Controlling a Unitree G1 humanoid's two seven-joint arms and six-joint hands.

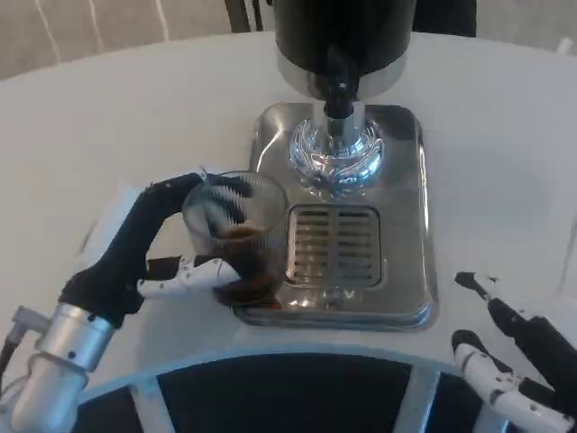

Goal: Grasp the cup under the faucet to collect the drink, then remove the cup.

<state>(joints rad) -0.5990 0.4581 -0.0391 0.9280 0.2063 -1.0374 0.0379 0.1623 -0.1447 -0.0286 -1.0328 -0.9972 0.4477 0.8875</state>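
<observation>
A clear glass cup (238, 236) with dark drink in its lower part is in the air over the front left of the shiny metal drip tray (397, 216), left of the grate. My left hand (153, 244) holds it, fingers wrapped round its far side and the thumb against its near side. The black dispenser's faucet (337, 88) hangs over the tray's back, right of and beyond the cup, above a chrome base (335, 155). At the lower right my right hand (505, 347) hovers near the table's edge with its fingers apart, holding nothing.
The slotted grate (334, 245) lies in the tray's middle, right of the cup. The round white table (108, 117) stretches to the left and right of the tray. Dark chair legs (245, 13) stand beyond the far edge.
</observation>
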